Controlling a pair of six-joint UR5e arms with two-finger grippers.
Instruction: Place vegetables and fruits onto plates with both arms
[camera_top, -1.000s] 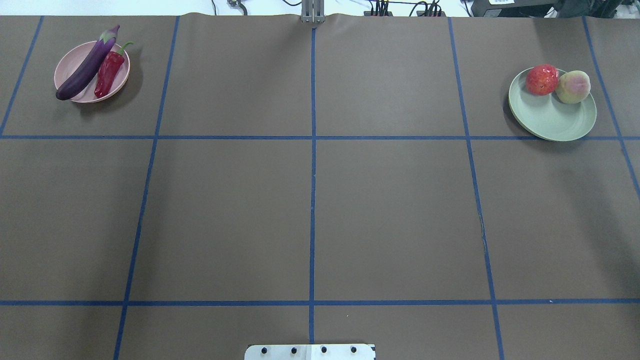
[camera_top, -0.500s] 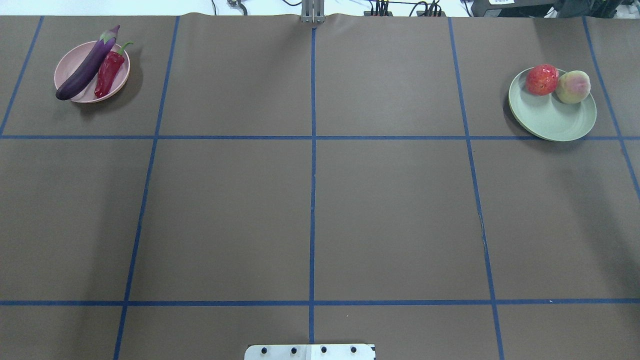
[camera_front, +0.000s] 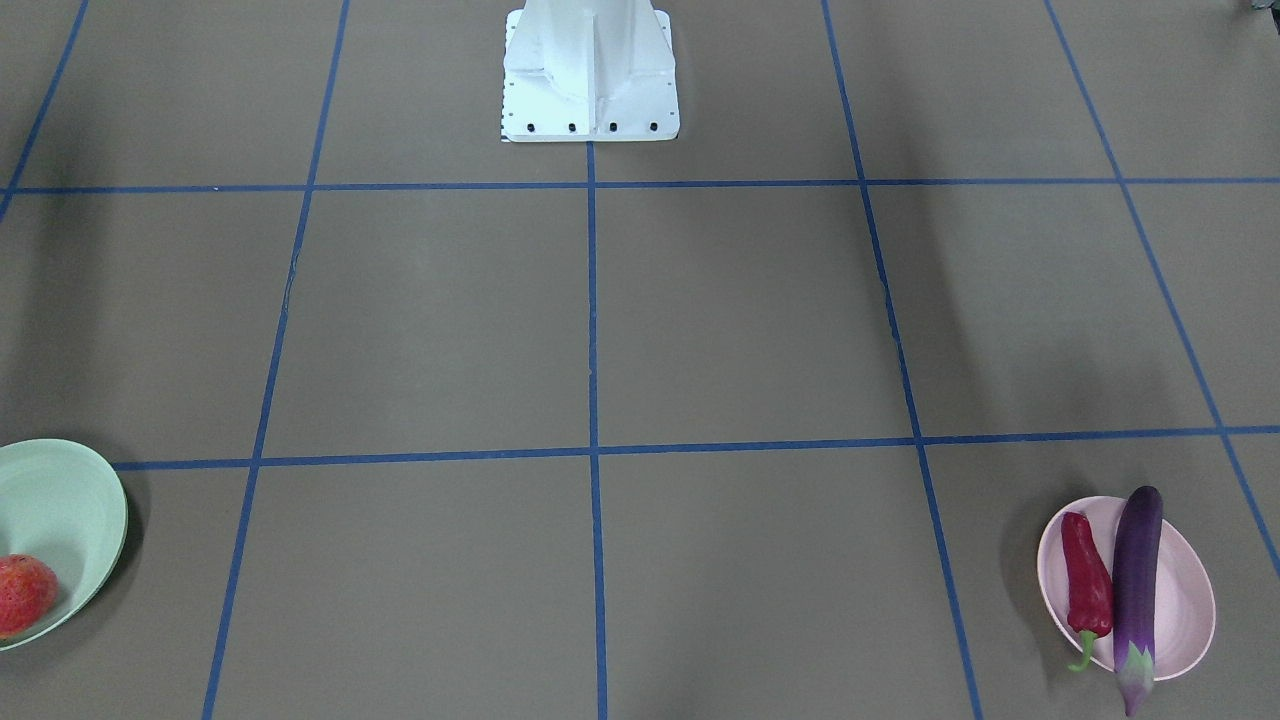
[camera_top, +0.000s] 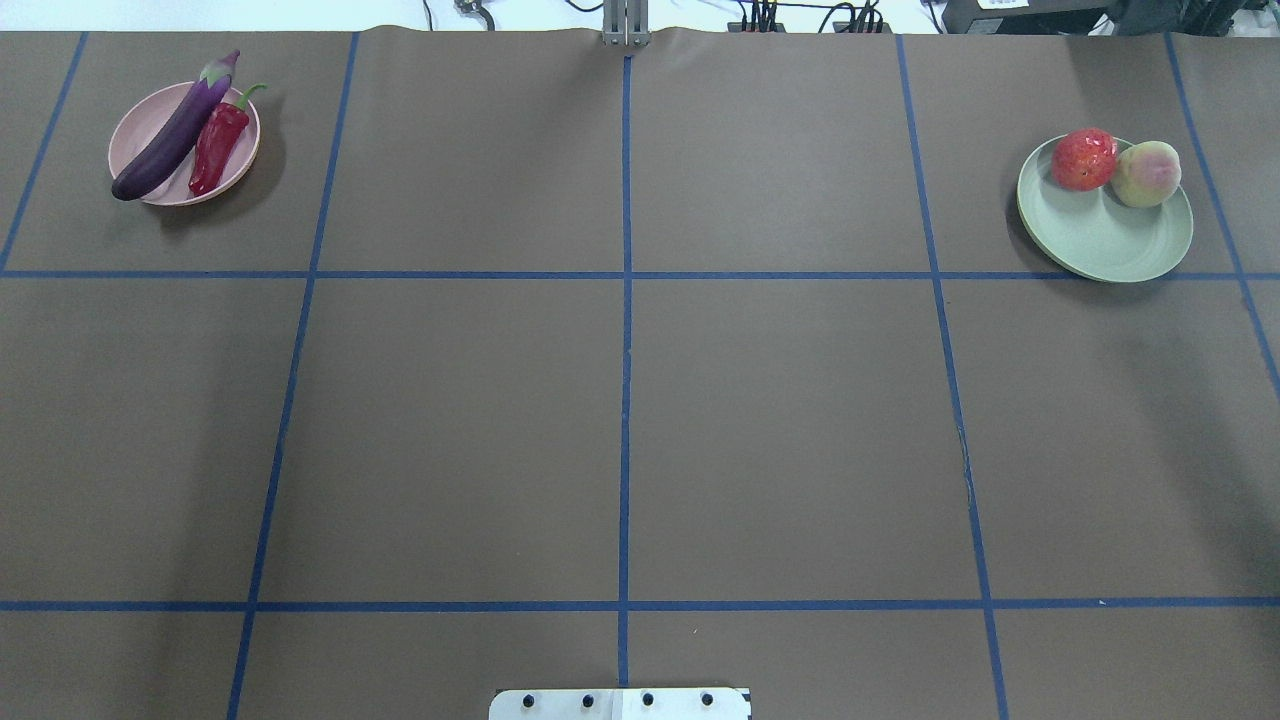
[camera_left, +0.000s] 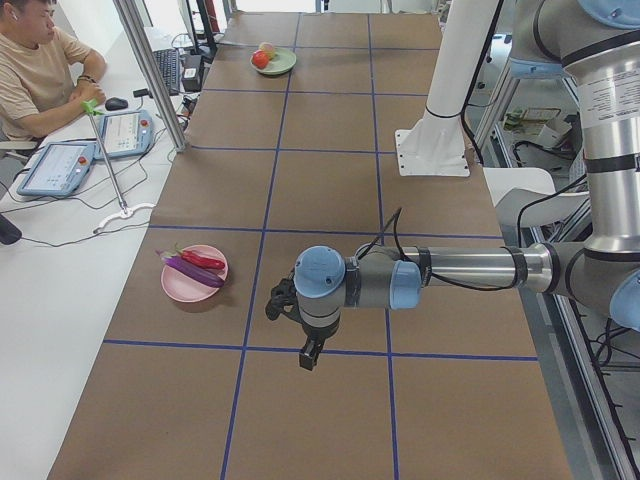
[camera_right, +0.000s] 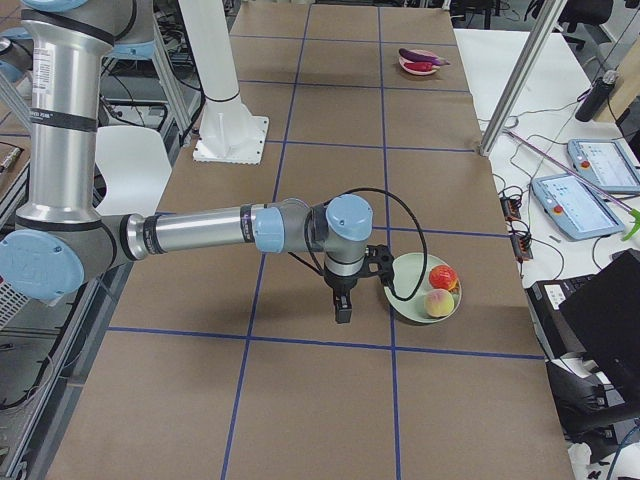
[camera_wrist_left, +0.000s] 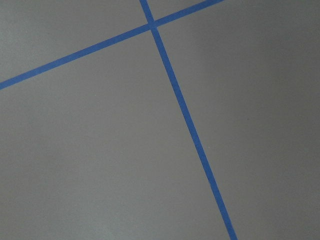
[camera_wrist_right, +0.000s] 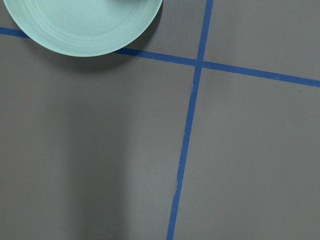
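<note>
A white pedestal (camera_front: 590, 70) stands at one long edge of the brown bench (camera_top: 780, 420). The bench carries a grid of blue tape lines (camera_top: 626, 300), one running straight out from the pedestal. Across the bench from the pedestal, a man (camera_left: 35, 70) in a tan shirt sits beside two tablets (camera_left: 55, 168).

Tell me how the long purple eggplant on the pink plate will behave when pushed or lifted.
The long glossy purple eggplant looks slick, so it may slip in a pinch. Both ends overhang the round pink plastic plate, so a push would probably pivot or rock it.

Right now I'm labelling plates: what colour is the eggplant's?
Pale pink plate, clearest in the overhead view.
</note>
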